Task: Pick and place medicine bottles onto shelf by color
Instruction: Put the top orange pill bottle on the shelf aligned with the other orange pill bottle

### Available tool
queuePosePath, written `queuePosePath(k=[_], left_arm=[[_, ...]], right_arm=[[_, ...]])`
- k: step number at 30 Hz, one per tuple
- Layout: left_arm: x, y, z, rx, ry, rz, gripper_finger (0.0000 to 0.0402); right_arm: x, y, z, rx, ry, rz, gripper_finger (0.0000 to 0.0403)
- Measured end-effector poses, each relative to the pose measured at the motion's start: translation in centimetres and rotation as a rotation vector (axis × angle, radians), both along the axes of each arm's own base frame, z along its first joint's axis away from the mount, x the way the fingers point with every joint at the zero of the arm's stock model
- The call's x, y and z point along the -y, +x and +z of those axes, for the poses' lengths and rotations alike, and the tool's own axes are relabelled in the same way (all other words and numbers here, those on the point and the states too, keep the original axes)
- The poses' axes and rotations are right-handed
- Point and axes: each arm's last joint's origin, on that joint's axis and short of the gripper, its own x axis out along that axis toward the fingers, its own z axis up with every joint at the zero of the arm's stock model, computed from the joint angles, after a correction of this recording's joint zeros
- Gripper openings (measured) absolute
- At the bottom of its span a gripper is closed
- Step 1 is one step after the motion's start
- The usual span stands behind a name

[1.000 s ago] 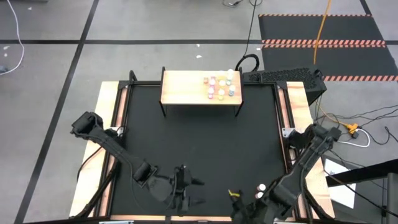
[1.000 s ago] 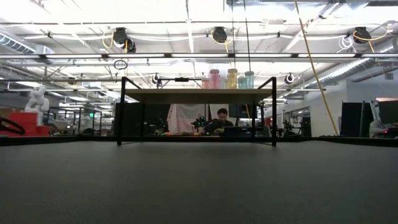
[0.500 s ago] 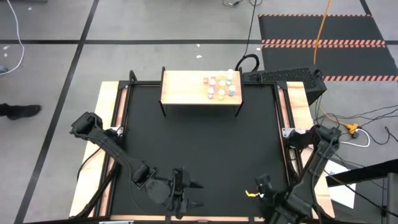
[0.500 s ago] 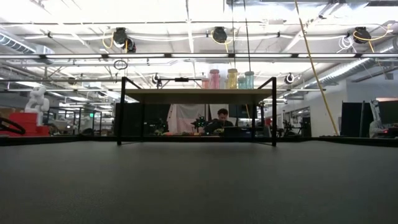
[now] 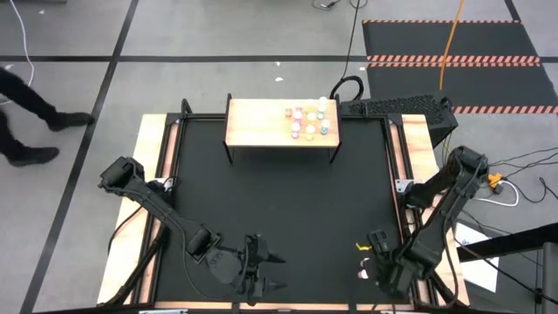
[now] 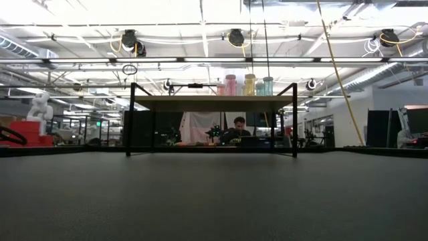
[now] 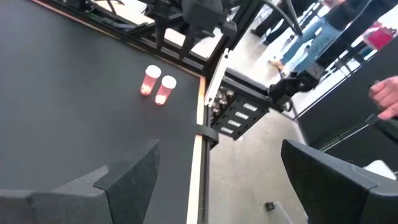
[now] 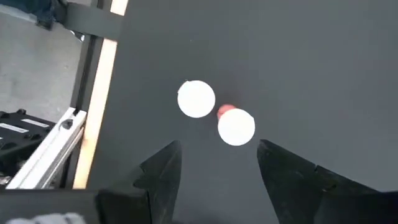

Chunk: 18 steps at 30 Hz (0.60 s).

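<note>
**Two pink bottles left on the mat, right gripper poised above them**

Two pink medicine bottles (image 8: pixel 216 114) stood side by side, almost touching, on the black mat (image 5: pixel 279 201) near the table's right front edge. Both were upright, long axis vertical, white caps facing straight up at the right gripper (image 8: pixel 217 163), which hung above them with jaws spread and nothing between them. The left gripper (image 5: pixel 253 272) waited over the front of the mat, jaws wide and empty.

Such bottles looked light, rigid and smooth-sided, so they would probably tip or skid at a nudge. The sensible hold seemed to be across the round body just under the cap, taking one bottle without knocking its neighbour.

The shelf (image 5: pixel 261 126) stood at the far edge, well apart, with the other bottles (image 5: pixel 310 120) clustered upright on its right half.
</note>
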Motion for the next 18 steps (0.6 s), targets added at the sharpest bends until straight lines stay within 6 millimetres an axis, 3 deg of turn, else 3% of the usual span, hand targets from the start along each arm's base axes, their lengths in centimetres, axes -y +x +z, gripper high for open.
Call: queuePosePath(k=[10, 18], left_arm=[[-0.6, 0.1, -0.6, -0.058, 0.037, 0.017, 0.0333], [-1.7, 0.8, -0.7, -0.062, 0.04, 0.046, 0.0333]], right_arm=[[1.8, -0.4, -2.7, 0.055, 0.032, 0.128, 0.021], [2.6, 0.3, -2.8, 0.062, -0.005, 0.222, 0.0243]])
